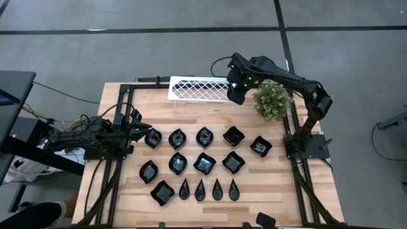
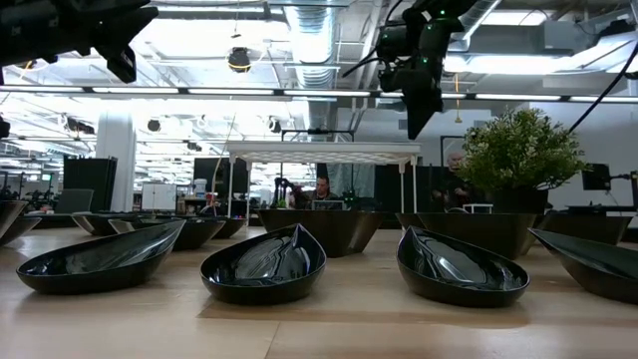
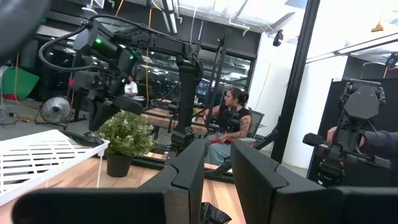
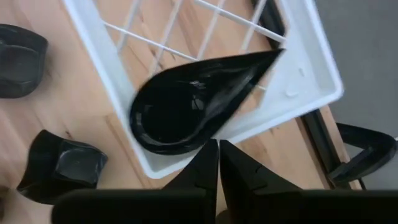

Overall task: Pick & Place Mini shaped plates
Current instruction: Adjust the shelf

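Observation:
Several glossy black mini plates (image 1: 205, 163) lie in rows on the wooden table, with narrow teardrops (image 1: 200, 189) in the near row. They loom large in the low view (image 2: 264, 264). My right gripper (image 1: 236, 94) hangs over the right end of the white lattice rack (image 1: 197, 88), shut on one teardrop plate (image 4: 193, 106). My left gripper (image 1: 141, 130) waits at the table's left side, open, just left of the leftmost plate (image 1: 152, 138). Its fingers (image 3: 186, 180) point across the table. My right gripper (image 4: 217, 155) pinches the teardrop plate by the rim of its broad rounded end (image 4: 200, 146), coming from above. The plate's pointed tip (image 4: 277, 55) reaches over the lattice toward the rack's far long edge. Whether the plate touches the rack I cannot tell.
A small green potted plant (image 1: 272, 100) stands right of the rack, close to my right arm. Black frame rails (image 1: 117, 121) run along the table's left and right sides. People sit in the room beyond the table (image 3: 233, 121).

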Robot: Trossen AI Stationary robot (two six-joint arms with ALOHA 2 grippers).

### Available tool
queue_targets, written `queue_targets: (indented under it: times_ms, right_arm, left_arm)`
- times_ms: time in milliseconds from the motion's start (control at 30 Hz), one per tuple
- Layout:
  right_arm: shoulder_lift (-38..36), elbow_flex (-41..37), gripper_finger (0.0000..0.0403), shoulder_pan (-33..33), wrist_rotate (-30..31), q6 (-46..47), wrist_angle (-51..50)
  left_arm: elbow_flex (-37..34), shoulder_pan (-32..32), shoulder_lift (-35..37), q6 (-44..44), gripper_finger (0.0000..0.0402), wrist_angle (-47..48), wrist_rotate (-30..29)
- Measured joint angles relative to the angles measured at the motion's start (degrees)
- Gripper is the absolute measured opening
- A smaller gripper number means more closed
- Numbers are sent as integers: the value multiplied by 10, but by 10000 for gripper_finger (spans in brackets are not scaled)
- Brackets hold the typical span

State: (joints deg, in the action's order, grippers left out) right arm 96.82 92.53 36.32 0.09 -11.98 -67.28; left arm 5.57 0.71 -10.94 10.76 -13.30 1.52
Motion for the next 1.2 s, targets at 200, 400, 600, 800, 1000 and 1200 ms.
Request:
queue_targets:
  times_ms: [200, 400, 600, 800, 1000, 1200]
  right_arm:
    - [0, 0, 10, 1, 3, -1, 0]
    - [0, 0, 10, 5, 28, -5, 11]
    - [0, 0, 10, 47, 23, 2, 35]
    - [0, -15, 10, 59, -38, 44, 41]
    - [0, -25, 10, 45, -11, 45, 47]
    - [9, -25, 10, 42, -9, 46, 50]
  left_arm:
    - [0, 0, 0, 0, 82, 0, 0]
    - [0, 0, 0, 0, 82, -1, 0]
    - [0, 0, 0, 0, 82, -1, 0]
    - [0, 0, 0, 0, 82, -1, 0]
    - [0, 0, 0, 0, 82, -1, 0]
    - [0, 0, 0, 0, 82, -1, 0]
